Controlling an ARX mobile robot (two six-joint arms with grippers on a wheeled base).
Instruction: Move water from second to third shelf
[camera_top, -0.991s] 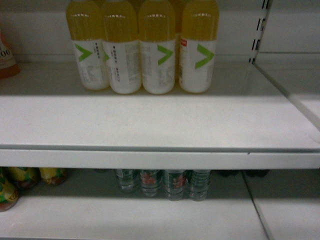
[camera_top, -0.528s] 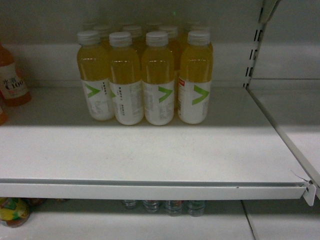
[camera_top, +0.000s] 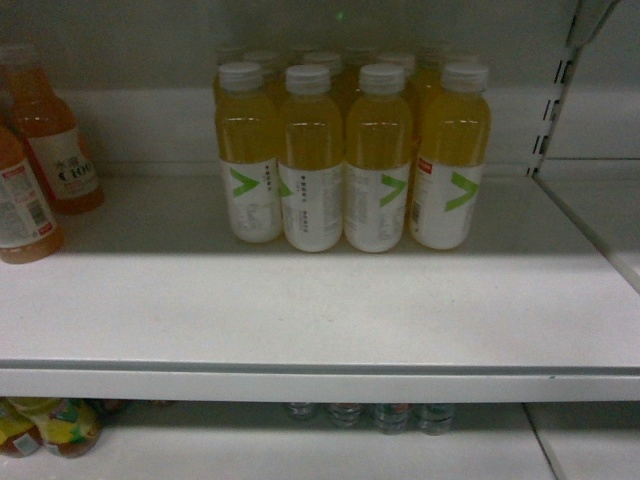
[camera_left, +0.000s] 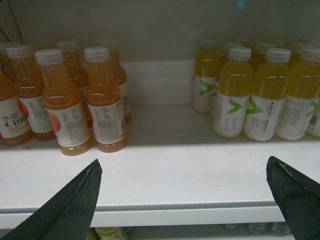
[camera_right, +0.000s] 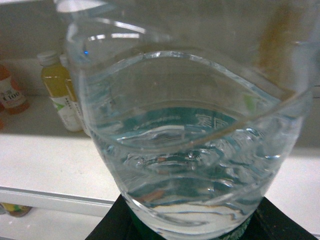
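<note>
"C100" on orange bottle label (camera_top: 62, 172), green "V" marks on yellow bottles (camera_top: 312, 160)

A cluster of juice bottles (camera_top: 352, 160) is set in rows toward the back of a shelf (camera_top: 300, 310), right of centre. Two more bottles (camera_top: 40, 160) are placed at the left edge, well apart from the cluster. On the lower shelf (camera_top: 300, 455), water bottles (camera_top: 370, 415) are lined up beneath the cluster, with other bottles (camera_top: 50, 425) to their left.
</note>
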